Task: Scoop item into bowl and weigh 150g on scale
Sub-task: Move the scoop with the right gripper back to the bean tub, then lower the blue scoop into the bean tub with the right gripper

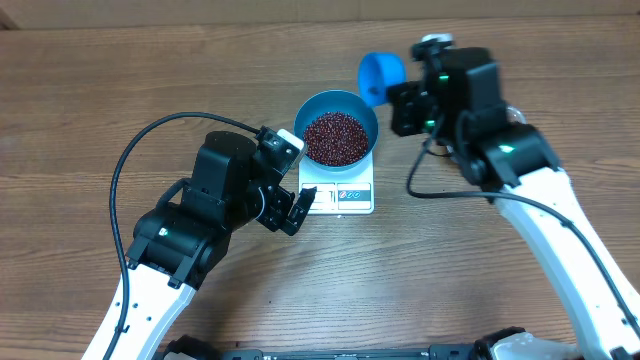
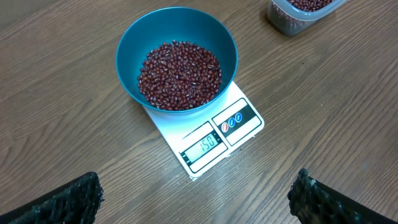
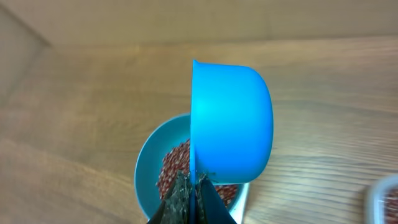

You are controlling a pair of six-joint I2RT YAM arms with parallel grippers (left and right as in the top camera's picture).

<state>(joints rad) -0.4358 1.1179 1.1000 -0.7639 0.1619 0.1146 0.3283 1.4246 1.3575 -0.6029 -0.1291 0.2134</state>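
Note:
The blue bowl (image 1: 345, 99) stands on the white scale (image 1: 340, 196) with a heap of red-brown beans (image 1: 335, 137) inside. In the left wrist view the beans (image 2: 179, 74) cover only the bottom of the bowl (image 2: 127, 62), and the display of the scale (image 2: 219, 138) reads 150. My left gripper (image 2: 196, 199) hovers open over bare table just left of the scale, nothing between its fingers (image 2: 78, 198). My right gripper (image 3: 194, 194) is shut on the handle of a small blue scoop (image 3: 233, 124), tipped on its side above the bowl's far right edge (image 3: 144, 174).
A clear plastic tub (image 2: 298, 14) holding more beans sits beyond the scale to the right, also at the edge of the right wrist view as a tub (image 3: 385, 199). Wooden tabletop surrounds the scale; my left arm (image 1: 215, 190) lies to its left.

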